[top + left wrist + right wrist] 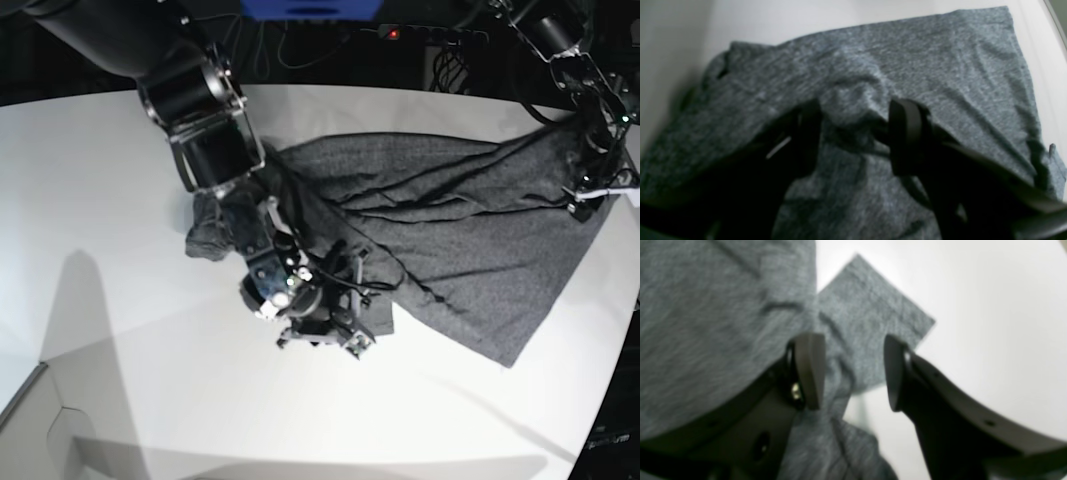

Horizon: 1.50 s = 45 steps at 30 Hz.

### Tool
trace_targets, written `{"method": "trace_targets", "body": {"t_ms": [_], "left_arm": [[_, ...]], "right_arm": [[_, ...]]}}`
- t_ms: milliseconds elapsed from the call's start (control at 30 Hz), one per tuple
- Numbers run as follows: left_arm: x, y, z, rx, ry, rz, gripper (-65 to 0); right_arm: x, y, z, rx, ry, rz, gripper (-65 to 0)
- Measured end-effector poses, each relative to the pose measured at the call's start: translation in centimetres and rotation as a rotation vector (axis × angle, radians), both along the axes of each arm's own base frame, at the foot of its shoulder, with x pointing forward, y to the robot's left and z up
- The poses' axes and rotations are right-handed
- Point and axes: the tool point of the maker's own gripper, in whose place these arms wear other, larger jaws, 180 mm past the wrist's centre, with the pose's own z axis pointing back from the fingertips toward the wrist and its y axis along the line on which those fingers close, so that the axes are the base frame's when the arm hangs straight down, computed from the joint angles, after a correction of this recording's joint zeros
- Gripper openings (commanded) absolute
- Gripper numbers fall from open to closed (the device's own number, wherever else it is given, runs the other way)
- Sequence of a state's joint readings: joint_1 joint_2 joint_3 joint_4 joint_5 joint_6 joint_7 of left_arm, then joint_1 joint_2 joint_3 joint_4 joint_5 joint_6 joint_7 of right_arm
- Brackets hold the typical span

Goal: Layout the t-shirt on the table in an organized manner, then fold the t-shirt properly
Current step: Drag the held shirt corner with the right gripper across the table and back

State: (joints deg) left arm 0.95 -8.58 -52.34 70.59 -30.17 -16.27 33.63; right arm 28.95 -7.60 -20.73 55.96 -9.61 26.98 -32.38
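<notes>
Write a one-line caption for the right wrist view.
Right gripper open above a grey t-shirt corner on the white table.

Base view looks down from overhead; both wrist views sit close over the t-shirt (450, 220).

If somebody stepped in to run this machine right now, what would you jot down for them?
Left gripper: jaws apart, with a raised bunch of the t-shirt between them; a firm grip cannot be confirmed.
Right gripper: open, holding nothing, hovering over a sleeve end at the shirt's edge.
Shirt: on the white table, partly spread and wrinkled, bunched near the right arm.
Done: rough spreading only.
Left: flatten the body, straighten the sleeves, then do all the folding.
</notes>
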Motion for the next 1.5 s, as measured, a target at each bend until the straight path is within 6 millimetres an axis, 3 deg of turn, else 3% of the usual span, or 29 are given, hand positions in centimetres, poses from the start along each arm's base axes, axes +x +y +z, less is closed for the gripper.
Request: {"method": "trace_targets", "body": {"t_ms": [167,333,433,533,733,867,1100,1233,1433,1500], "left_arm": [[-0.2,0.1,0.0,0.003,0.005,0.002,-33.3],[-0.7,0.1,-0.3,0.003,0.013,0.002,-33.3],[-0.6,0.2,-0.3,0.004,0.012,0.002,-33.3],[-0.7,0.1,-0.3,0.004,0.013,0.002,-33.3],[-1.5,0.2,-0.6,0.004,0.014,0.006,-33.3],[-1.5,0.2,-0.6,0.004,0.015,0.006,-33.3],[-1.6,0.1,-0.3,0.016,0.022,0.000,-33.3],[-1.8,0.1,1.1,0.056,0.006,-0.011,-33.3],[-1.4,-0.6,1.1,0.028,0.038,-0.052,-33.3],[-1.5,-0.6,1.1,0.029,0.040,-0.052,-33.3]], "right_arm": [[-0.2,-0.2,-3.7,0.036,0.074,-0.008,-35.8],[0.3,-0.9,-3.7,0.091,0.066,-0.055,-36.9],[-0.1,-0.5,-3.9,0.121,0.056,-0.051,-45.8],[0.1,-0.6,-3.8,0.128,0.043,-0.051,-65.0],[1.7,-0.9,-2.4,0.123,0.010,-0.050,-65.0],[4.6,0.0,0.6,0.163,-0.061,-0.036,-65.0],[9.8,1.2,8.3,0.234,-0.231,-0.006,-65.0],[11.3,1.9,12.2,0.349,-0.295,-0.021,-65.0],[13.3,3.3,20.5,0.619,-0.337,-0.054,-65.0],[13.1,4.2,21.4,0.646,-0.347,-0.029,-62.3]]}}
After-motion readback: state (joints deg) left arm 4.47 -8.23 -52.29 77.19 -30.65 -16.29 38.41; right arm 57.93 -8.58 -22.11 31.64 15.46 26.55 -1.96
